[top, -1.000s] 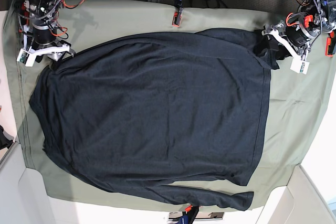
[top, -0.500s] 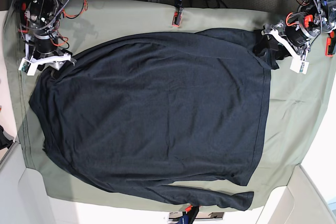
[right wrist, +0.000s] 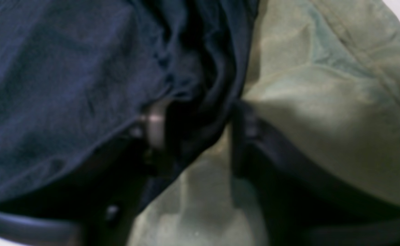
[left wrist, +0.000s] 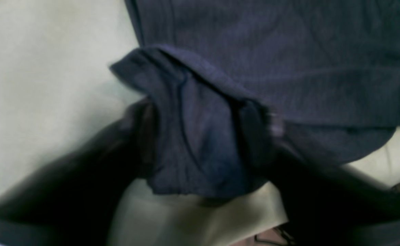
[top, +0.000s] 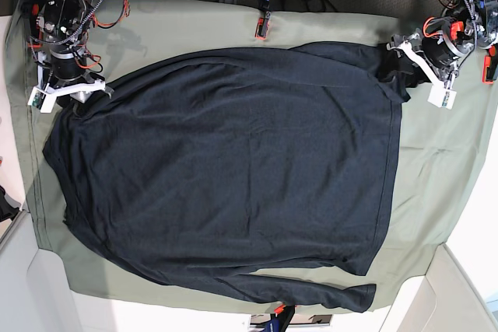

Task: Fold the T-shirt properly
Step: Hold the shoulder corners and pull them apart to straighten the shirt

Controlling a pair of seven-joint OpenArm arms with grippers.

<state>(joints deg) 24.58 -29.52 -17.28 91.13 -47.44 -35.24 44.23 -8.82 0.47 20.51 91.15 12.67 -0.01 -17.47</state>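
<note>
Now the big green surface [top: 233, 17] holds the dark T-shirt [top: 226, 169], which lies spread out flat across its middle with one long sleeve along the near edge. Each arm is at a far corner of the shirt: the left end effector [left wrist: 206, 160] is closing around a bunched corner of the hem, and the right end effector [right wrist: 193, 133] is closing on a fold of cloth at the shoulder end. To fold well, I think both arms should lift together, keep the edge tight, and not grab the green cloth too.
</note>
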